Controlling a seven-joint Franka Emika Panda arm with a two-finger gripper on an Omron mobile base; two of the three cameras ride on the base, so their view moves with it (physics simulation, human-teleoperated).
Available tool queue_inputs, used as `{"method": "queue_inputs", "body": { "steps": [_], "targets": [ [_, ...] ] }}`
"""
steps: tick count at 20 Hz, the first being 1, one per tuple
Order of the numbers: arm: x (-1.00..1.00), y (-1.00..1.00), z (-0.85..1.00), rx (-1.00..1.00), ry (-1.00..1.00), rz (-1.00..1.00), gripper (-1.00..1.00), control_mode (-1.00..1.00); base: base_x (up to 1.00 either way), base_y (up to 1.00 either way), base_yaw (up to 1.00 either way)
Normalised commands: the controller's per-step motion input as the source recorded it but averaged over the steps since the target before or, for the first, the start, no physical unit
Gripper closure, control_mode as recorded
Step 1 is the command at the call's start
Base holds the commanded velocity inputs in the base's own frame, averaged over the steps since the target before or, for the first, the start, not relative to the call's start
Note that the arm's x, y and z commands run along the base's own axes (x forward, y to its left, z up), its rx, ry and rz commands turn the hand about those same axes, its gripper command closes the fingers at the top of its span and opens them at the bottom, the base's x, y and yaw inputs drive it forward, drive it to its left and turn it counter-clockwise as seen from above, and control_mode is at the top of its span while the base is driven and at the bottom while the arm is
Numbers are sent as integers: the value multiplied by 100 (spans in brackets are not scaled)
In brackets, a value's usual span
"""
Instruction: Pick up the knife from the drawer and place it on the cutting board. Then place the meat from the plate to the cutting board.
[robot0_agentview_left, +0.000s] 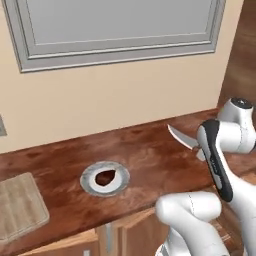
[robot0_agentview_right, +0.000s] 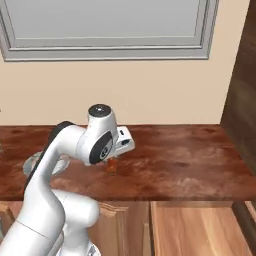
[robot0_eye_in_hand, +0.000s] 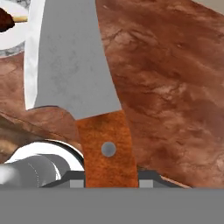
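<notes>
A: Knife (robot0_eye_in_hand: 83, 87) clamped in the gripper (robot0_eye_in_hand: 107, 177), the fingers pressed against both sides of its brown handle, the grey blade running up and away from the hand in the hand view.

B: And the arm?

A: Raised over the reddish-brown counter (robot0_agentview_left: 150, 150). In the left base view it bends up from the lower right, the forearm sloping up to the wrist, and the blade (robot0_agentview_left: 181, 137) sticks out to the left of the hand, tip pointing up-left, clear of the counter.

B: What does that view give that the right one lacks?

A: The plate (robot0_agentview_left: 90, 176) in full, with the meat (robot0_agentview_left: 105, 177) on its white centre, and the cutting board (robot0_agentview_left: 20, 205) at the left edge, well apart from the knife. The right base view puts the arm in front of the plate, so just a bit of rim peeks out, but it shows the orange handle (robot0_agentview_right: 112, 166) hanging below the hand, and the drawer (robot0_agentview_right: 200, 230) at lower right.

B: The hand view?

A: Meat (robot0_eye_in_hand: 6, 18) at the top-left corner, on the plate's white centre.
</notes>
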Motion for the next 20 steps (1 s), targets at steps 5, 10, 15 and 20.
{"method": "queue_inputs", "body": {
  "steps": [5,10,15,20],
  "targets": [
    [0,0,0,0,0,0,100,100,18,21,-98],
    [0,0,0,0,0,0,100,100,24,27,-96],
    [0,0,0,0,0,0,100,100,52,52,-85],
    [0,0,0,0,0,0,100,100,76,47,-61]
  ]
}}
